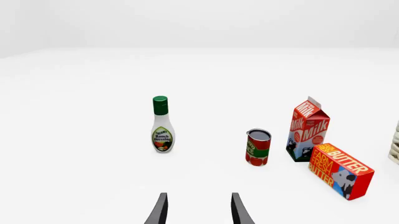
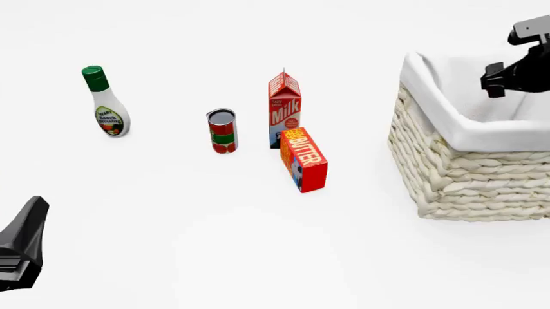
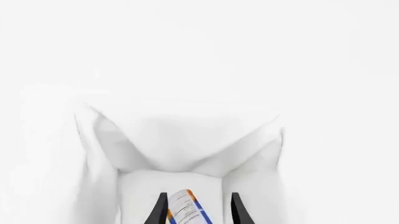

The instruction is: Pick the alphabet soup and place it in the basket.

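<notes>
The alphabet soup (image 3: 186, 211) shows in the right wrist view as a white, blue and orange can lying tilted on the white lining inside the basket (image 3: 181, 135). It sits between my right gripper's (image 3: 198, 212) fingers, which stand apart and open, with a gap beside the can. In the front view the right gripper (image 2: 496, 82) hovers over the wicker basket (image 2: 464, 174) at the right, and the can is hidden inside it. My left gripper (image 2: 35, 209) is at the near left, open (image 1: 198, 212) with nothing between its fingers.
A ranch dressing bottle (image 2: 107, 104) stands at the far left. A red-and-green can (image 2: 221, 131), a milk carton (image 2: 284, 109) and a butter box (image 2: 303, 159) cluster mid-table, left of the basket.
</notes>
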`<state>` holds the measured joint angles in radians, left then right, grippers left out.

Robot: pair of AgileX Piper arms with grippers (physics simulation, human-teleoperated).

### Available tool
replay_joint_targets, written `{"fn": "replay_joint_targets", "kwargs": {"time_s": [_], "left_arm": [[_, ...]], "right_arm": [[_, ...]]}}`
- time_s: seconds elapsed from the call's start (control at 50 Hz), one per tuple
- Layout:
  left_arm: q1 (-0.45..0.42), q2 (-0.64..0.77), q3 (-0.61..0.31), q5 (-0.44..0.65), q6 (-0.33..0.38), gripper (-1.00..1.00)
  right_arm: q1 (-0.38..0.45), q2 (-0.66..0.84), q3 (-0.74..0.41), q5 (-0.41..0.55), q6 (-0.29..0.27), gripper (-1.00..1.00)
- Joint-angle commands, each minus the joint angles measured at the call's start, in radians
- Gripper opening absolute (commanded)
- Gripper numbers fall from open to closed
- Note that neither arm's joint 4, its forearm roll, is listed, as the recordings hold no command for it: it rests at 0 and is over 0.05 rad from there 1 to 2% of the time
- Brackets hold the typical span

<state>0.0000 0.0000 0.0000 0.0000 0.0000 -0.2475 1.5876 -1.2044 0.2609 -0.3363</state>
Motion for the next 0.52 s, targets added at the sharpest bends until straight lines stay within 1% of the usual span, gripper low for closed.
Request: {"fn": "replay_joint_targets", "kwargs": {"time_s": [0.02, 0.06, 0.08, 0.12, 0.16, 0.18, 0.28, 0.34, 0.52], "left_arm": [[0.000, 0.000, 0.000, 0.000, 0.000, 1.00], [0.000, 0.000, 0.000, 0.000, 0.000, 1.00], [0.000, 0.000, 0.000, 0.000, 0.000, 1.00], [0.000, 0.000, 0.000, 0.000, 0.000, 1.00], [0.000, 0.000, 0.000, 0.000, 0.000, 1.00], [0.000, 0.000, 0.000, 0.000, 0.000, 1.00], [0.000, 0.000, 0.000, 0.000, 0.000, 1.00], [0.000, 0.000, 0.000, 0.000, 0.000, 1.00], [0.000, 0.000, 0.000, 0.000, 0.000, 1.00]], "right_arm": [[0.042, -0.142, 0.020, 0.069, 0.011, 1.00], [0.048, -0.170, 0.014, 0.095, 0.017, 1.00], [0.052, -0.184, -0.010, 0.125, 0.015, 1.00], [0.061, -0.218, 0.005, 0.129, 0.019, 1.00], [0.061, -0.218, 0.005, 0.129, 0.019, 1.00], [0.075, -0.257, 0.005, 0.151, 0.020, 1.00], [0.114, -0.345, -0.012, 0.218, 0.034, 1.00], [0.149, -0.405, -0.016, 0.258, 0.032, 1.00], [0.196, -0.483, -0.038, 0.323, 0.052, 1.00]]}}
